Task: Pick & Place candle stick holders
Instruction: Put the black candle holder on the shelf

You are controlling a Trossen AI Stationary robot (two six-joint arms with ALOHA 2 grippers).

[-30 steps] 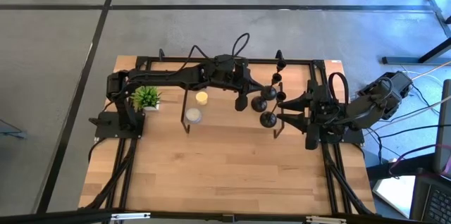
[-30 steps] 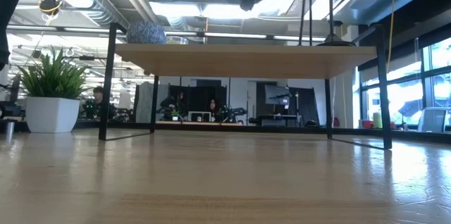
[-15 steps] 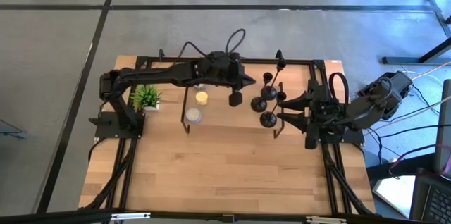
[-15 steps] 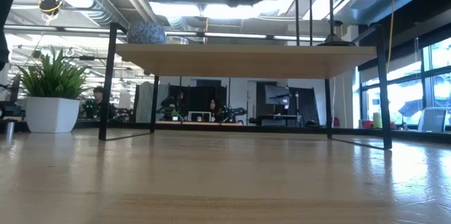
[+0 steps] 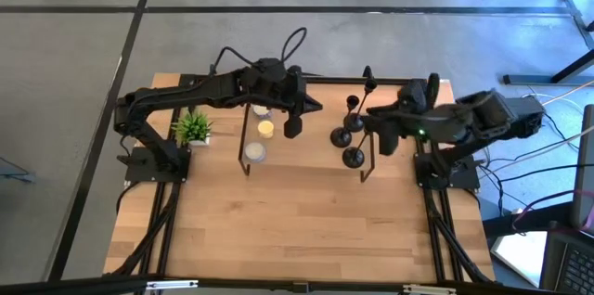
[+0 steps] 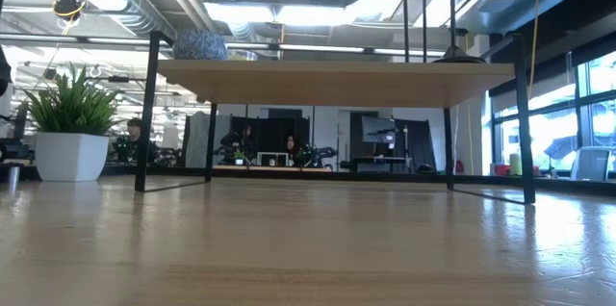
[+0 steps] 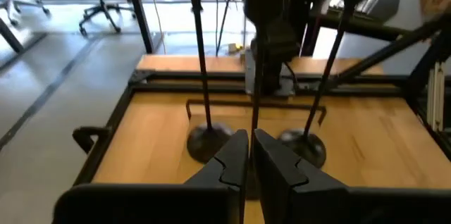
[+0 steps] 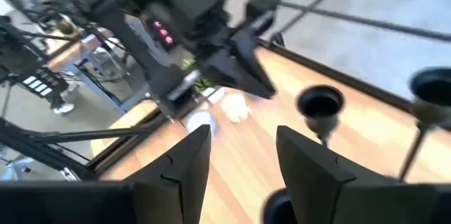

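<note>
Candle stick holders: none hangs in the left gripper, shut and empty above the shelf; all three stand toward the shelf's right end. The right gripper, fingers apart and empty, hovers just beside them. White and yellow candles sit near the shelf's left end, a potted plant beyond.
</note>
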